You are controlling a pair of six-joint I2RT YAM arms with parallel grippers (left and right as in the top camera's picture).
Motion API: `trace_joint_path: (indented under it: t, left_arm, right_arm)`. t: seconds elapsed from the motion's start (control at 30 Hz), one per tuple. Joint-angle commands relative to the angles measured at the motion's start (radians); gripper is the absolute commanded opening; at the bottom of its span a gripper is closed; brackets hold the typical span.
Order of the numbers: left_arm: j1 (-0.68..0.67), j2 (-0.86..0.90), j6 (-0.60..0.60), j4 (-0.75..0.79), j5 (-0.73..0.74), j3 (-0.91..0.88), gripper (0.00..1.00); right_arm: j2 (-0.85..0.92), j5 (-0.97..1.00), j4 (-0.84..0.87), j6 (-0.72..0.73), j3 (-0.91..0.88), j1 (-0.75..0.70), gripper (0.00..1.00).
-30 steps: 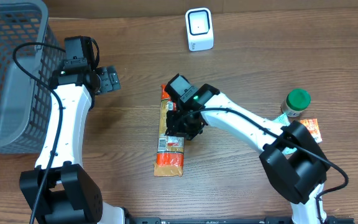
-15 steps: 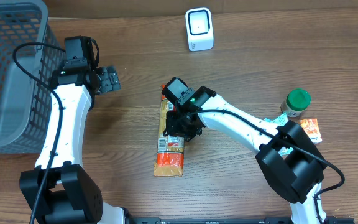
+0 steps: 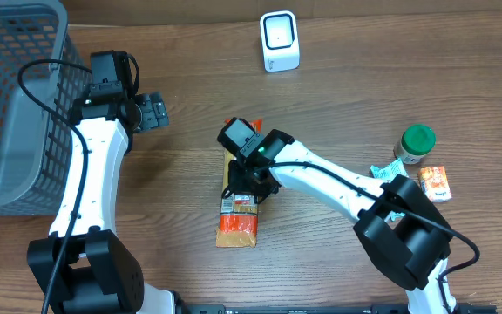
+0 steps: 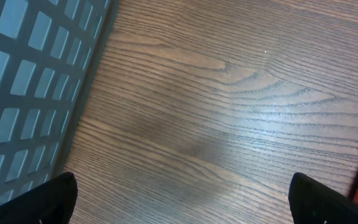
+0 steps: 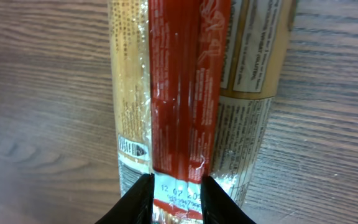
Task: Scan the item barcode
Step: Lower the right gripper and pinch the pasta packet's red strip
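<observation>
The packet (image 3: 238, 216) is laid lengthwise at the centre of the table (image 3: 408, 78), well apart from the scanner (image 3: 279, 41) at the far edge. Its red seam (image 5: 179, 112) is just below the narrowed jaws of the right gripper (image 5: 176, 190). The left gripper (image 3: 153, 112) is spread wide beside the basket (image 3: 7, 105).

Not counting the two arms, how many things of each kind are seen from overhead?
basket: 1
scanner: 1
long packet: 1
jar: 1
small orange packet: 1
teal wrapper: 1, partly hidden
Total: 6
</observation>
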Motion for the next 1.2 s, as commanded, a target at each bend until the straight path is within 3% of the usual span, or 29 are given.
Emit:
trace_joint_path:
  t: [0.0,1.17]
  left_arm:
    - [-0.002,0.001,-0.003,0.000,-0.006,0.016,1.00]
    - [-0.002,0.001,-0.003,0.000,-0.006,0.016,1.00]
  right_arm:
    - [0.009,0.071,0.009,0.028,0.000,0.006,0.28]
    - [0.013,0.145,0.006,0.058,0.000,0.056,0.32]
